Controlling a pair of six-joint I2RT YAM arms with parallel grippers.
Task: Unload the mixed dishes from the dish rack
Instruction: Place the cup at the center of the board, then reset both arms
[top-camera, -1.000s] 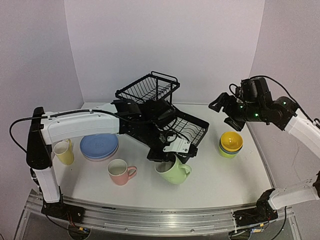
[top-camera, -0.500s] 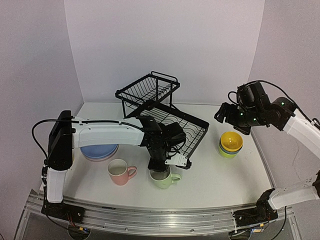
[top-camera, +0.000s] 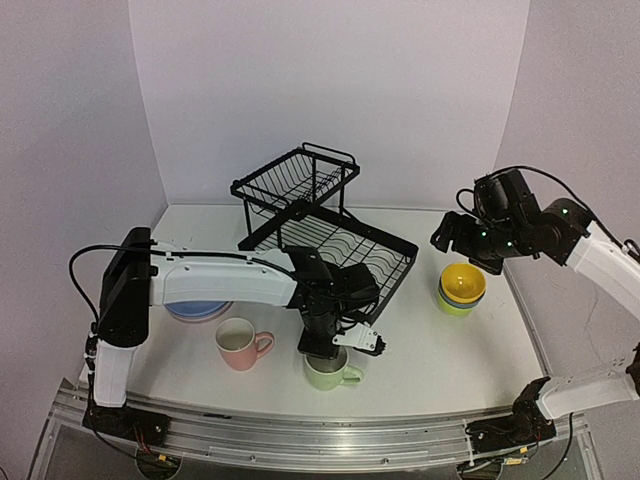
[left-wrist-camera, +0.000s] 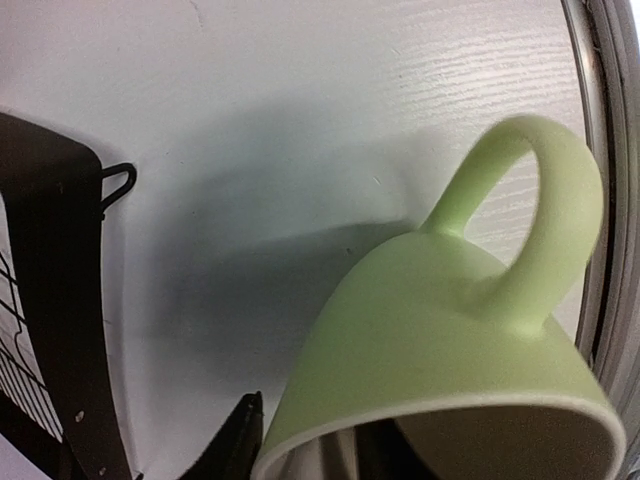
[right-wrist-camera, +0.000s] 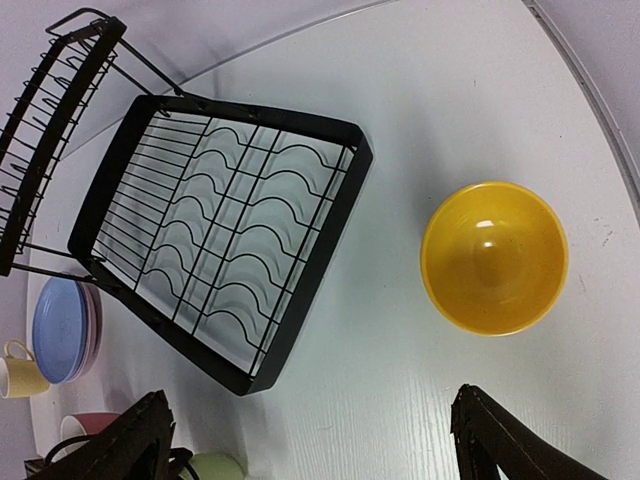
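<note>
The pale-green mug (top-camera: 330, 372) is upright at the front middle of the table, touching it or just above it. My left gripper (top-camera: 325, 345) is opening at its rim, one finger inside and one outside. In the left wrist view the mug (left-wrist-camera: 440, 330) fills the lower right of the frame with its handle pointing away, and the gripper (left-wrist-camera: 310, 450) is at the bottom edge. The black dish rack (top-camera: 340, 240) stands behind, and no dishes show in it (right-wrist-camera: 230, 230). My right gripper (top-camera: 465, 240) hangs open and empty, high over the right side (right-wrist-camera: 315, 440).
Stacked bowls with the yellow one on top (top-camera: 462, 287) (right-wrist-camera: 494, 257) sit at the right. A pink mug (top-camera: 240, 343) stands left of the green one. Blue-on-pink plates (top-camera: 200, 310) (right-wrist-camera: 62, 328) and a yellow mug (right-wrist-camera: 18, 368) lie at the left, partly under my left arm.
My left arm carried the green mug from the rack's front edge toward the near side of the table and lowered it upright. The right gripper barely moved.
</note>
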